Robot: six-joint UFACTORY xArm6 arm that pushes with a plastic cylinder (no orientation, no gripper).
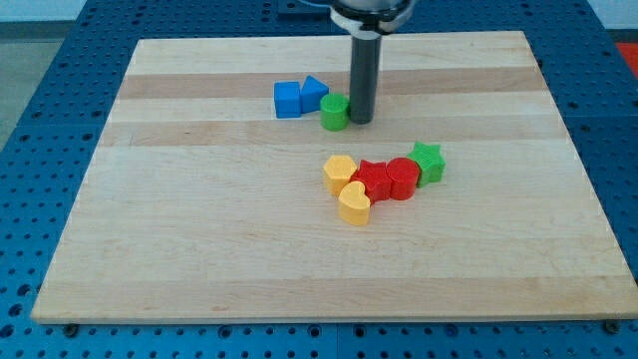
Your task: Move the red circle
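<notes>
Tip of the rod point(361, 121) stands at the right side of the green cylinder point(334, 113), touching it; this arm carries no pincer, only a rod.

Camera view: on the wooden board point(199, 249) two blue blocks point(299, 98) lie just left of the green cylinder. Lower, well apart from my tip, the red circle point(403, 178) sits in a cluster, touching another red block point(373, 180) on its left and a green star point(429, 162) on its right. Two yellow blocks point(346, 187) close the cluster's left end.
</notes>
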